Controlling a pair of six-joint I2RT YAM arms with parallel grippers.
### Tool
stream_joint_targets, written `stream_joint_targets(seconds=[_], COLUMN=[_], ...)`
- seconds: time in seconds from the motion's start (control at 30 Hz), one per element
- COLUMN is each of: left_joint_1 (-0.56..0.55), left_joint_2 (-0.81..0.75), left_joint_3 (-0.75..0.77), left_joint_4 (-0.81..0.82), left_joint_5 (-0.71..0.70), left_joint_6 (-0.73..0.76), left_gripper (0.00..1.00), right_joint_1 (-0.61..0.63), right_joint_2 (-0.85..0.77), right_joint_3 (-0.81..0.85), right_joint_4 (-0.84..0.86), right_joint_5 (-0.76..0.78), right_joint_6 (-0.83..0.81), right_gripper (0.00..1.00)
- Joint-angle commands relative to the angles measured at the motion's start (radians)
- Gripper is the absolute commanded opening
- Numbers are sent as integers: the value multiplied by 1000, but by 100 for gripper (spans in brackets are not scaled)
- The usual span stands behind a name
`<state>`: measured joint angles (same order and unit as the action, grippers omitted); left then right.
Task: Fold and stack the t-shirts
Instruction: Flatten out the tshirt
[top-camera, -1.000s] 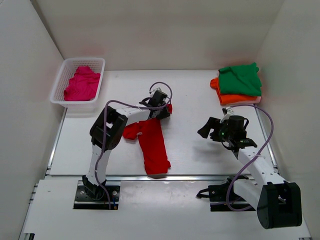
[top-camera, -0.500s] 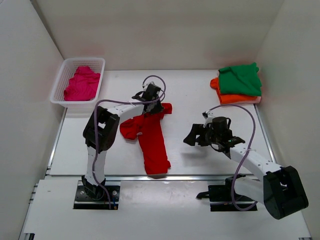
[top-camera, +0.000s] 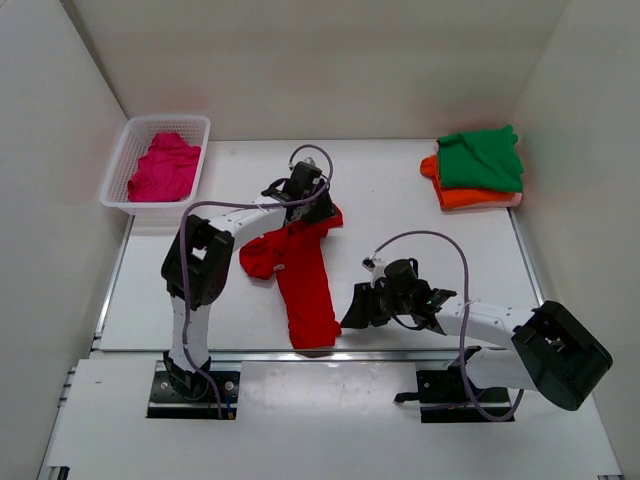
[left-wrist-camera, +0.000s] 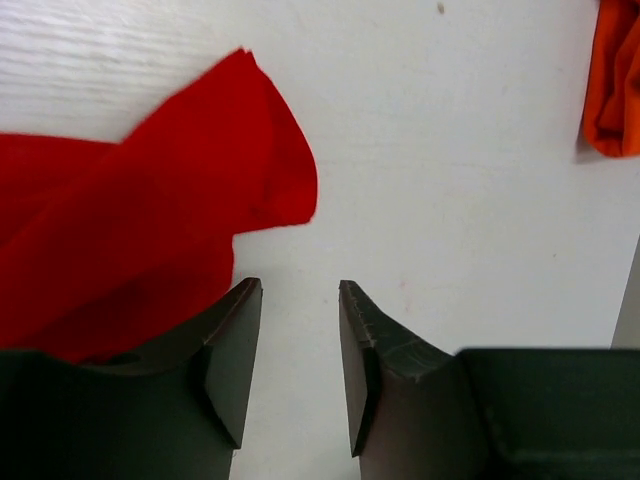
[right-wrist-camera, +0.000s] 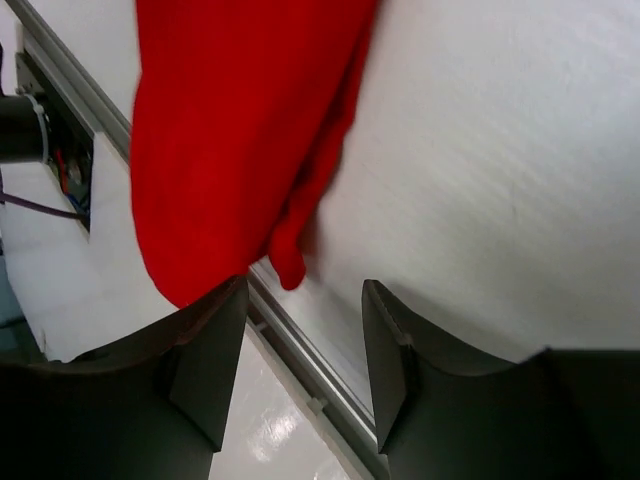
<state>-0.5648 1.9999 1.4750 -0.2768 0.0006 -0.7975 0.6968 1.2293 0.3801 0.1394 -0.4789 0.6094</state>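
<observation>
A bright red t-shirt (top-camera: 303, 272) lies crumpled lengthwise in the middle of the table. My left gripper (top-camera: 322, 210) is at its far right sleeve (left-wrist-camera: 150, 220). The jaws are open with only bare table between them, and the cloth lies just left of the left finger (left-wrist-camera: 235, 340). My right gripper (top-camera: 350, 314) hovers low beside the shirt's near hem (right-wrist-camera: 230, 130), open, with nothing between its fingers. A magenta t-shirt (top-camera: 163, 168) sits in the basket. A folded green t-shirt (top-camera: 481, 157) rests on a folded orange one (top-camera: 472, 197) at the far right.
The white lattice basket (top-camera: 122, 160) stands at the far left corner. A metal rail (right-wrist-camera: 300, 350) runs along the table's near edge, right under the right gripper. White walls enclose the table on three sides. Cables loop over both arms.
The right arm has swung left and toward the near edge, to the red shirt's hem, its jaws narrower. The left gripper shifted slightly at the sleeve and now stands open off the cloth.
</observation>
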Motion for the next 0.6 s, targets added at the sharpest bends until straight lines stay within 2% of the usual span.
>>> stream_joint_targets(seconds=[0.0,0.27,0.43,0.57], left_joint_1=[-17,-4,6,3], left_joint_2=[10,4,29,124], left_joint_3=[25,10,45,181], left_joint_4=[8,4,-22,-110], left_joint_5=[32,1,-60,-125], left_joint_6=[-6,-19,-46,-40], left_gripper=[51,72,77,80], right_joint_1=[44,130,150,153], right_joint_2=[12,104,153,165], right_joint_3=[-20,-7,14,20], right_joint_4=[80,163,178,183], right_joint_5=[-26,-30,-20,-13], right_joint_6=[50,84,87,84], right_gripper=[47,45,42,41])
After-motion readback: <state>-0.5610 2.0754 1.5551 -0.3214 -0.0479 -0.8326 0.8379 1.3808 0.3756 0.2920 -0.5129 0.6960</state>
